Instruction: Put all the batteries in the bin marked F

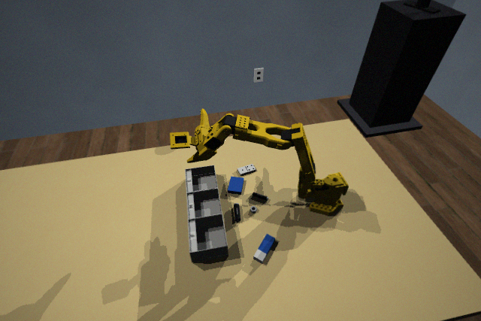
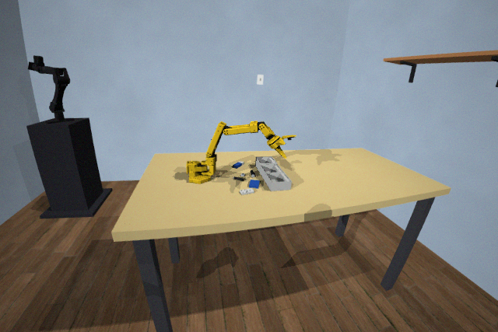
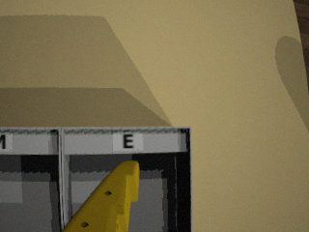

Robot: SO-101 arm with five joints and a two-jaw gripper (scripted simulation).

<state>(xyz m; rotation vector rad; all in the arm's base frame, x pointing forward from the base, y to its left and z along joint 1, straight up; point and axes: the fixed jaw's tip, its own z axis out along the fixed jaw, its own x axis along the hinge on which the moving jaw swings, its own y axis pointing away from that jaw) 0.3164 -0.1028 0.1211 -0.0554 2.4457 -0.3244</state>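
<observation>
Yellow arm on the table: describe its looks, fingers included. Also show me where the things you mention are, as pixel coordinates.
The arm (image 1: pixel 267 132) (image 2: pixel 241 129) is yellow with black blocks at its joints, openwork links and dotted holes. Its yellow fingers (image 1: pixel 198 134) (image 2: pixel 286 146) taper; the one in the wrist view has small round holes. A square yellow frame with a dark centre (image 1: pixel 174 140) juts nearby.
</observation>
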